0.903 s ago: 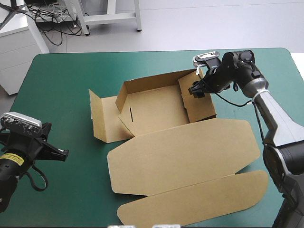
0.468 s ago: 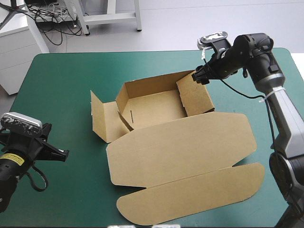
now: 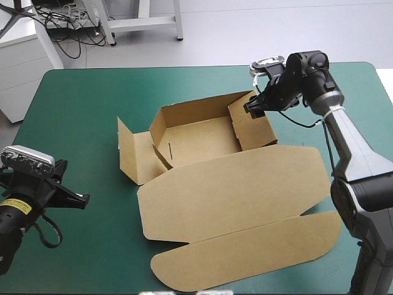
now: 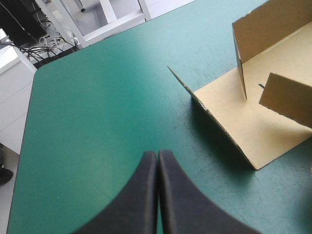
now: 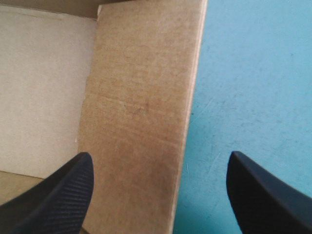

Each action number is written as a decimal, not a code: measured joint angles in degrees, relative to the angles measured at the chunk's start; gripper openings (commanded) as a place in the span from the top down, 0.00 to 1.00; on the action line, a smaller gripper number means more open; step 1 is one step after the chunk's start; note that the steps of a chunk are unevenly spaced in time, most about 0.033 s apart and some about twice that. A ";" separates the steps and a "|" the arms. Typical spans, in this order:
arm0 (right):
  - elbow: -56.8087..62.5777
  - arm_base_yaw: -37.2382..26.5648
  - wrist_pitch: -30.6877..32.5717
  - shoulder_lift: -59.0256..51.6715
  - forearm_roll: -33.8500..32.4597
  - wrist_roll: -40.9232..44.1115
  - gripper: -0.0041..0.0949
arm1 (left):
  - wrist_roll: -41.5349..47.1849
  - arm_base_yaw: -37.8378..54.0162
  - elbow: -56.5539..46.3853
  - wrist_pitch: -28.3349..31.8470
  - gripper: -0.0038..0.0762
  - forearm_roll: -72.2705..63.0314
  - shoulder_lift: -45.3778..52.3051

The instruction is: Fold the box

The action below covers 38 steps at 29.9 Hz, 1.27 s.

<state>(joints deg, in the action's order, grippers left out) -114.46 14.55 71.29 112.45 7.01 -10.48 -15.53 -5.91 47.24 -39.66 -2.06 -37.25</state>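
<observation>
Hovering over the far right corner of the box (image 3: 202,132), my right claw (image 3: 253,107) stands wide open. The right wall (image 3: 253,126) lies under the gap between its two sides, and it touches nothing that I can see. My left claw (image 4: 157,155) is closed to one point and holds nothing. It is at the near left of the counter (image 3: 80,104), well apart from the box.

The box sits about the middle of the counter, a little to the far side. Its far wall and right wall are raised. The left flap (image 3: 131,150) stands half up and opens outward. The lid (image 3: 236,190) lies flat toward the near edge.

I judge the brown board to be light and stiff, but it should bend easily at the creases and may spring back when let go. The surface looks smooth, so a pinch on a thin edge could slip. I would take a wall at its top edge, close to a crease, and press slowly, because the whole box may slide on the teal-green cover.

From my right wrist I see this wall, part of the box's inside and a piece of the teal-green cover. If the right wall is locked in place or only leaning, I cannot tell. The small slit near the left inner flap shows as a dark line.
</observation>
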 measured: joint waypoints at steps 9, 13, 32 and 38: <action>0.00 -0.11 -2.73 6.92 1.10 0.15 0.40 | 0.00 0.00 0.00 0.00 0.96 -2.41 0.00; 0.00 -0.11 -3.51 7.93 1.92 0.15 0.66 | 0.00 0.00 0.00 0.00 0.96 -2.97 0.00; 0.00 -0.65 -1.24 6.15 1.16 -0.63 0.98 | 0.00 0.00 0.00 0.00 0.96 -2.85 0.00; 0.37 -4.20 -0.43 -1.34 1.37 -3.77 0.98 | 0.55 0.00 0.00 -0.01 0.96 -3.35 0.00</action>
<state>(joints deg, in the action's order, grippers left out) -114.09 10.36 70.86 111.11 8.38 -14.26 -14.99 -5.91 47.24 -39.67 -5.40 -37.25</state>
